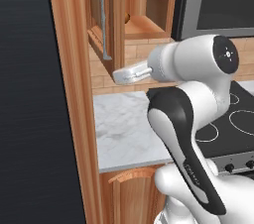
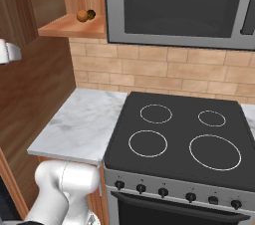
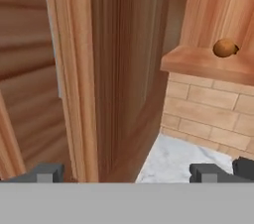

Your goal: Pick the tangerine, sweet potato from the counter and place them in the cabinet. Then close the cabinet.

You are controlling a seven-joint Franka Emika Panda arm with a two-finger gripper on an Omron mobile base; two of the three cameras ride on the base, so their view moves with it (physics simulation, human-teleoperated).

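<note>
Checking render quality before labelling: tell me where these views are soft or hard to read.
Hand view: the open door is close and smeared, the tangerine blurry. Right base view: tangerine small, sweet potato nearly lost in shadow. Left base view: stovetop rings crisp.

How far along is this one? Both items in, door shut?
Done: the tangerine and the sweet potato sit side by side on the cabinet shelf; none on the counter. In hand: nothing; the hand is open, fingers either side of the door edge. Left: closing the door, which stands open.
</note>
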